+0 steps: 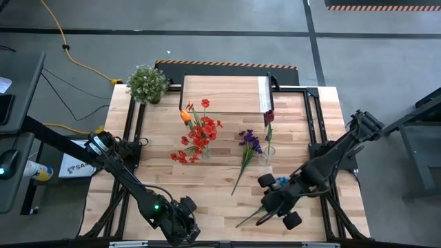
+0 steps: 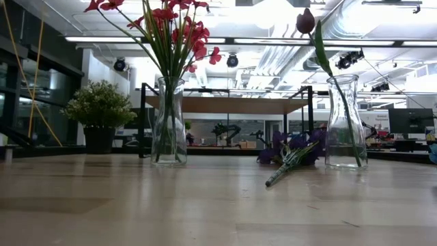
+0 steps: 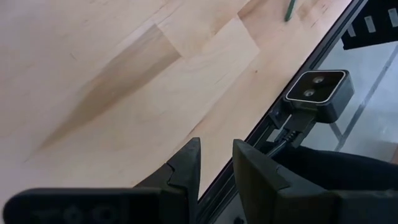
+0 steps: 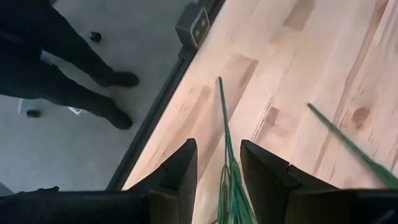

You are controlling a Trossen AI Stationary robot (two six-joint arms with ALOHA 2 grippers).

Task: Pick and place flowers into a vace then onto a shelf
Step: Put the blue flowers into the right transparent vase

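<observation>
While spanning the middle of the high view, tabletop (image 1: pixel 220 179) carries everything: shelf (image 1: pixel 224 93) at the far edge, potted plant (image 1: pixel 147 83) off its left corner, two glass vases in front of it. Judged about halfway through the filling, with no shelving begun. Done so far: left vase (image 2: pixel 169 123) crowded with red flowers (image 1: pixel 198 134) and an orange tulip (image 1: pixel 185 116); right vase (image 2: pixel 345 123) holding one dark rosebud (image 1: pixel 269 116). Left to do: purple bunch (image 1: pixel 249 141) lying flat between the vases, stem toward the near edge; a second green stem (image 1: pixel 249 217) lying near the right arm; then both vases up onto the shelf, which looks bare on top.

Right tool (image 4: pixel 217 171) hovers well above the near right of the tabletop, fingers spread on either side of a cluster of green stems (image 4: pixel 230 186), apparently straddling rather than pinching; actual contact hard to judge. Left tool (image 3: pixel 214 165) waits at the near left edge, fingers apart with a narrow gap, holding nothing.

Hidden or unclear: bloom end of the straddled stems cut off below the right wrist view; whether those are one flower or several, impossible to say. Neither tool visible in the low view. Legs and shoes of a person (image 4: pixel 81 81) standing beyond the table edge, rest cut off.
</observation>
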